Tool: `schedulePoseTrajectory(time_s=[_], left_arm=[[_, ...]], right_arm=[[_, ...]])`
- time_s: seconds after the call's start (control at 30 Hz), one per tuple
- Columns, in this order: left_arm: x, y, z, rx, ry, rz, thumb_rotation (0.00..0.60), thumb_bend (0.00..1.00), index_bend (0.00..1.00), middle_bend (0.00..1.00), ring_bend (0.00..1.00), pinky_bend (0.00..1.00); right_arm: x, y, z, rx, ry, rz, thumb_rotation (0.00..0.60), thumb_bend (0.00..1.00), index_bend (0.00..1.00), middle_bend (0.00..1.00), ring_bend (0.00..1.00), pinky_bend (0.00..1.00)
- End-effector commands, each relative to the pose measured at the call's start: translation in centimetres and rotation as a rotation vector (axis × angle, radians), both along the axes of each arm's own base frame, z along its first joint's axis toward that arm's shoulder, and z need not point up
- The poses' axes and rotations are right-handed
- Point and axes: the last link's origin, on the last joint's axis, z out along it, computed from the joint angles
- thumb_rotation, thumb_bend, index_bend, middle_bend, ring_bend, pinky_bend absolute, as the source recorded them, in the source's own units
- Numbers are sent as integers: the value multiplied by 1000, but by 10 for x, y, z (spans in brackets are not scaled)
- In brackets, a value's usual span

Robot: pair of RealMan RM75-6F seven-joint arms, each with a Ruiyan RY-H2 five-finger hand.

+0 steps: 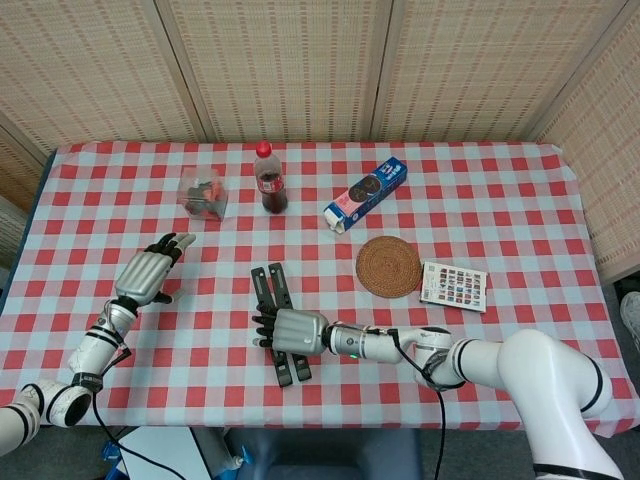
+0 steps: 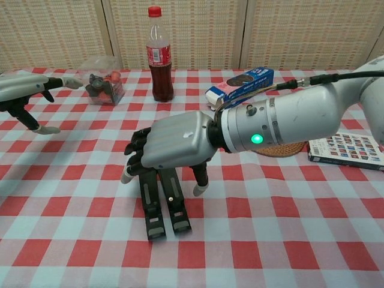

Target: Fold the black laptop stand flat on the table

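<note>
The black laptop stand (image 1: 263,282) lies flat on the checked tablecloth, its two bars side by side and pointing away from me. Its near end shows in the chest view (image 2: 170,211). My right hand (image 1: 290,332) hangs low over the stand's middle and hides that part. Its fingers (image 2: 135,157) bend down to the left of the bars, and the thumb points down on the right. It holds nothing, and I cannot tell whether it touches the bars. My left hand (image 1: 145,274) is well to the left, fingers stretched out and empty (image 2: 27,90).
A cola bottle (image 1: 270,180) and a clear plastic box (image 1: 203,193) stand at the back. A blue cookie box (image 1: 366,193), a round woven coaster (image 1: 388,266) and a printed card (image 1: 454,286) lie to the right of the stand.
</note>
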Motion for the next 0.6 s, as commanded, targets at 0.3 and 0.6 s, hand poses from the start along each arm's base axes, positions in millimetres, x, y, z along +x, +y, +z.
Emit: schedulePoseTrajectory(time_s=[0.3, 0.6], left_arm=[[-3, -1, -2, -1, -9, 6, 600, 258, 0, 0, 32, 213], [-5, -1, -3, -2, -15, 11, 599, 258, 0, 0, 31, 213]], right_arm=[[-3, -4, -11, -6, 16, 11, 600, 46, 150, 181, 0, 0], [-2, -6, -16, -10, 29, 18, 600, 69, 187, 208, 0, 0]])
